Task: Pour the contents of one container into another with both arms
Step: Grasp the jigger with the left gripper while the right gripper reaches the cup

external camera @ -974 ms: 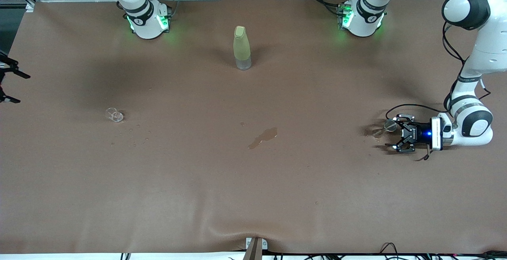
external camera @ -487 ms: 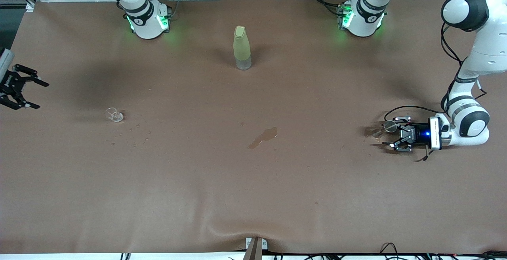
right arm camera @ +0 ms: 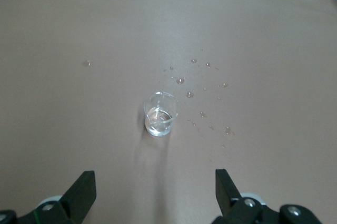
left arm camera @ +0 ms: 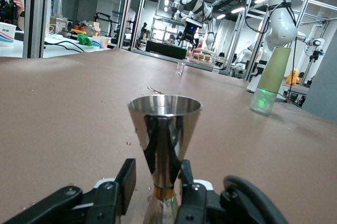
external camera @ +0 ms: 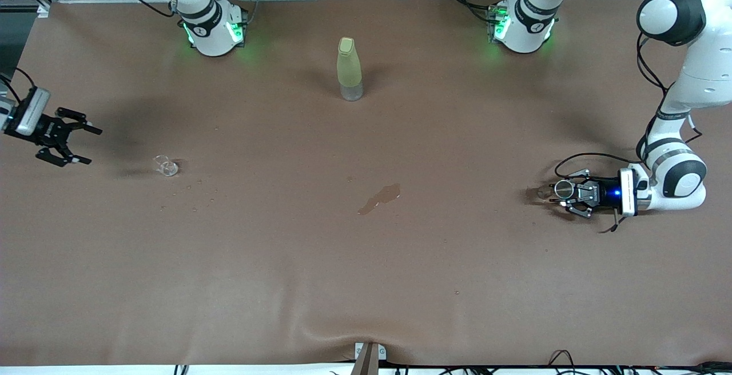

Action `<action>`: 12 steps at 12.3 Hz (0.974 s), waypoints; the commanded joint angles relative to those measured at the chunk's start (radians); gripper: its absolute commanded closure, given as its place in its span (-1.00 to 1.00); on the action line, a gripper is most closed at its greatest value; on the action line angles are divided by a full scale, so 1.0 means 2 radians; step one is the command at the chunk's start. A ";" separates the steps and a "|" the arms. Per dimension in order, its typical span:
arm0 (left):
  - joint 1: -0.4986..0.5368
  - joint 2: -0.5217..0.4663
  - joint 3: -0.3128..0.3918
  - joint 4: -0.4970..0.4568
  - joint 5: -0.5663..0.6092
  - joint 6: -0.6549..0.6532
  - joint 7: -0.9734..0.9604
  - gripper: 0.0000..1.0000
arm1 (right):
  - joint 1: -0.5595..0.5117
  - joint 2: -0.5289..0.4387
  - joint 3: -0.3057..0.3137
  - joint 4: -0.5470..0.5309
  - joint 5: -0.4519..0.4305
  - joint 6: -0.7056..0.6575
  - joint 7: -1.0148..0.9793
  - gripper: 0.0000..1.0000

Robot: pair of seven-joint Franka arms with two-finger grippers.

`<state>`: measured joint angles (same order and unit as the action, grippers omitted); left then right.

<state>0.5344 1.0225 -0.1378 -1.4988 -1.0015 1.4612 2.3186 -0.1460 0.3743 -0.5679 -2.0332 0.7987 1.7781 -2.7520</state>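
Note:
A small metal jigger (external camera: pixel 563 190) stands on the brown table at the left arm's end. My left gripper (external camera: pixel 565 198) lies low around it. In the left wrist view the jigger (left arm camera: pixel 164 129) stands upright between the fingers; one finger (left arm camera: pixel 185 174) touches its waist and a narrow gap remains at the other. A small clear glass (external camera: pixel 166 166) with a little liquid stands toward the right arm's end. My right gripper (external camera: pixel 80 145) hovers open beside it, and the glass (right arm camera: pixel 159 114) shows ahead of the wide-spread fingers (right arm camera: pixel 84 190).
A tall pale green bottle (external camera: pixel 349 69) stands mid-table near the robots' bases. A wet spill (external camera: pixel 380 198) marks the middle of the table. Droplets (external camera: pixel 194 192) are scattered beside the glass.
My left gripper's fingers have narrowed around the jigger. My right gripper has come in from the table's edge toward the glass, staying open.

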 commanded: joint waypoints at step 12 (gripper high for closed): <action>-0.036 -0.023 -0.013 0.016 -0.044 0.038 -0.019 1.00 | -0.057 0.162 -0.001 0.017 0.126 -0.133 -0.196 -1.00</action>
<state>0.5005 1.0109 -0.1666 -1.4533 -1.0516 1.4872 2.2968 -0.2182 0.6473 -0.5676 -2.0112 1.0083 1.5567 -2.8360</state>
